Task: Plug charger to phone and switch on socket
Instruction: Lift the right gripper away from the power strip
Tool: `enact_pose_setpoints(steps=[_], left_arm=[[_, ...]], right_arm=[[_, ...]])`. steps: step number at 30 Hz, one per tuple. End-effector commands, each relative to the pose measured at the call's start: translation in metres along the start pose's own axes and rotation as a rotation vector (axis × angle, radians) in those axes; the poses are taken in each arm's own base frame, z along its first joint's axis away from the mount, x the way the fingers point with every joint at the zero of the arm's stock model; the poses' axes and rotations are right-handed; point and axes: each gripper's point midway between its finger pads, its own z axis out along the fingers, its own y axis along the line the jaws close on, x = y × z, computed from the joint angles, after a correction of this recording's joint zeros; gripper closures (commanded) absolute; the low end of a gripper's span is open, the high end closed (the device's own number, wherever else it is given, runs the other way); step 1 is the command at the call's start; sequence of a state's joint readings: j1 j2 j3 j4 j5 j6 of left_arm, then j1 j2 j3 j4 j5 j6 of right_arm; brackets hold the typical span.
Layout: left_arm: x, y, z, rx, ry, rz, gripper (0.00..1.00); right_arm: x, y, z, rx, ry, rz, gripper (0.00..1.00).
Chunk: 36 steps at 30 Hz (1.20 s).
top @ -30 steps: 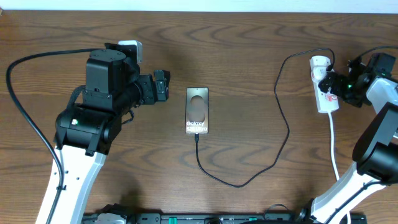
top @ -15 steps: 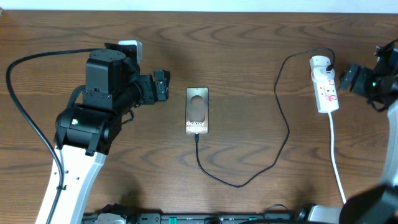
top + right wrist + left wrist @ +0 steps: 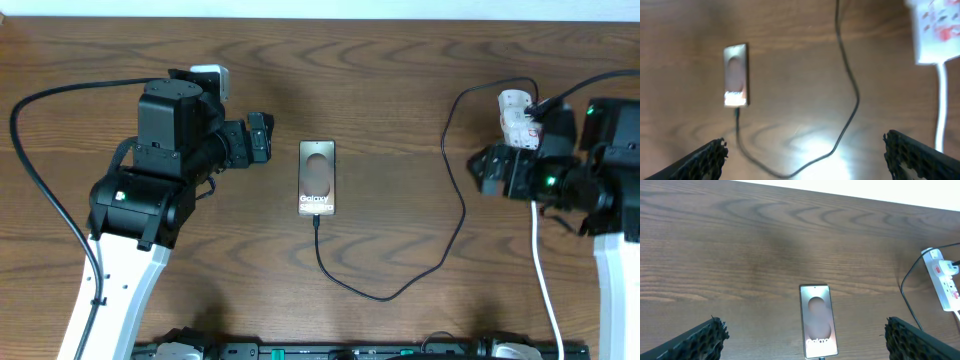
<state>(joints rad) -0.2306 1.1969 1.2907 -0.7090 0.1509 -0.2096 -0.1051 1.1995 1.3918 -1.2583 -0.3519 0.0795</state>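
The phone lies flat at mid-table, its screen lit with "Galaxy" lettering. The charger cable meets the phone's near edge, loops right and runs up to the socket strip at the far right. My right arm covers the strip's near half. My right gripper is open and empty, just left of the strip. My left gripper is open and empty, left of the phone. The left wrist view shows the phone, the strip and the open fingers. The blurred right wrist view shows the phone, the cable and the strip at the upper right, beyond the right finger.
The strip's white cord runs toward the table's near edge under my right arm. A thick black robot cable arcs round the left arm. The table is dark wood.
My right arm has swung from the far right edge by the strip to in front of it, covering its near half. The left arm, phone and cable have not moved.
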Motion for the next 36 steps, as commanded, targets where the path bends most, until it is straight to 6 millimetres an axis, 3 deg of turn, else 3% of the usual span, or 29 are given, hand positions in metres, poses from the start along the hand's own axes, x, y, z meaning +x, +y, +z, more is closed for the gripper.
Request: enact_pose_setpoints(steps=[1,6,13,17,21,25,27,36], left_arm=[[-0.002,0.000,-0.002,-0.002,-0.006,0.002,0.02],[-0.002,0.000,-0.002,-0.002,-0.006,0.001,0.02],[-0.002,0.000,-0.002,-0.002,-0.006,0.002,0.02],[-0.002,0.000,-0.002,-0.002,-0.006,0.002,0.02],[-0.002,0.000,-0.002,-0.002,-0.006,0.002,0.02],[-0.002,0.000,-0.002,-0.002,-0.006,0.001,0.02],[-0.002,0.000,-0.002,-0.002,-0.006,0.001,0.02],[-0.002,0.000,-0.002,-0.002,-0.006,0.002,0.02]], right_arm=[[0.010,0.009,-0.004,-0.022,0.024,0.037,0.01],[0.027,0.007,-0.005,-0.014,0.093,0.026,0.01],[0.024,0.011,-0.021,-0.005,0.007,-0.128,0.01],[0.018,0.020,-0.050,0.028,-0.193,-0.234,0.01],[0.025,0.021,-0.059,0.058,-0.369,-0.312,0.01],[0.036,0.014,-0.049,0.064,-0.537,-0.353,0.01],[0.042,0.008,-0.035,0.051,-0.677,-0.384,0.01],[0.064,-0.009,0.023,-0.018,-0.964,-0.414,0.01]])
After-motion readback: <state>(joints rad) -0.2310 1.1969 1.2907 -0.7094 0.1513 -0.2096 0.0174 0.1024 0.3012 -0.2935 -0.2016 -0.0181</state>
